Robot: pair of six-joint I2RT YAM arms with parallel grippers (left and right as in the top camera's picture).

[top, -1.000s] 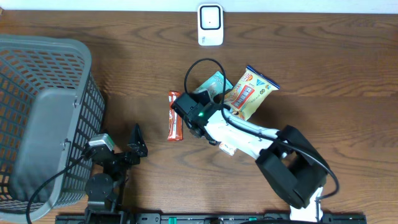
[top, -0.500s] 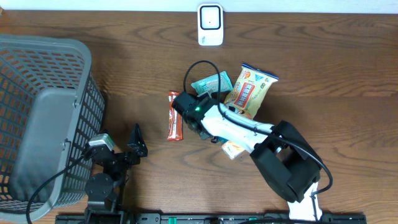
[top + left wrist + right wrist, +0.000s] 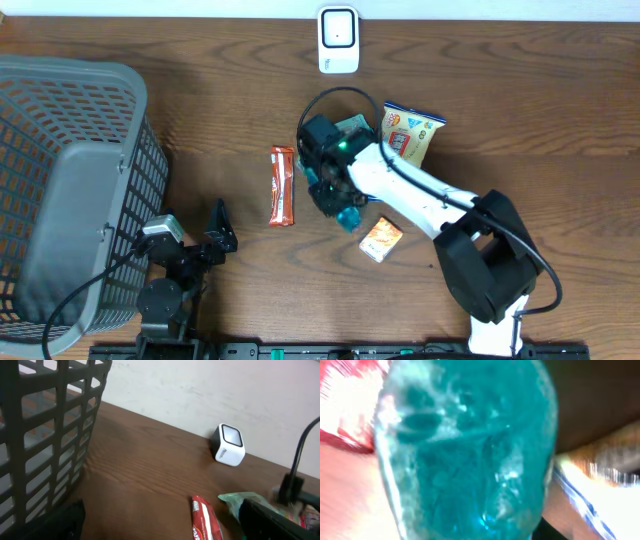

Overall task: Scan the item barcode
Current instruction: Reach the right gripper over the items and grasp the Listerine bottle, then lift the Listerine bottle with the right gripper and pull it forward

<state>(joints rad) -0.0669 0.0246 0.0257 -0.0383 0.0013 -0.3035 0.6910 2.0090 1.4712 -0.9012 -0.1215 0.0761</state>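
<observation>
1. Over the last second the right claw (image 3: 343, 203) was turned nearly in place over the snack pile. Its jaws were drawn in, and it was judged to be clenched on a teal bottle (image 3: 465, 450).
2. The teal packet still lay in its place beside the yellow chip bag (image 3: 407, 137). The bottle was now found at the claw tip, between the red bar (image 3: 283, 186) and the small orange packet (image 3: 380, 239). Whether it was clear of the tabletop (image 3: 520, 90) could not be told from above.
3. The pick was therefore judged done, and the presenting step was judged not yet done. The scanner (image 3: 338, 40) was seen upright at the far edge, well apart from the bottle.
4. The left claw (image 3: 222, 230) was seen released and holding nothing, parked just beside the grey basket (image 3: 70, 150), as it had been a second earlier.
5. In the right wrist view the bottle was seen as glossy, translucent teal plastic that nearly filled the frame, and it was badly blurred. No barcode could be made out, so the face to be turned toward the scanner could not be named. A plastic bottle of this kind was expected to flex in the grip.
</observation>
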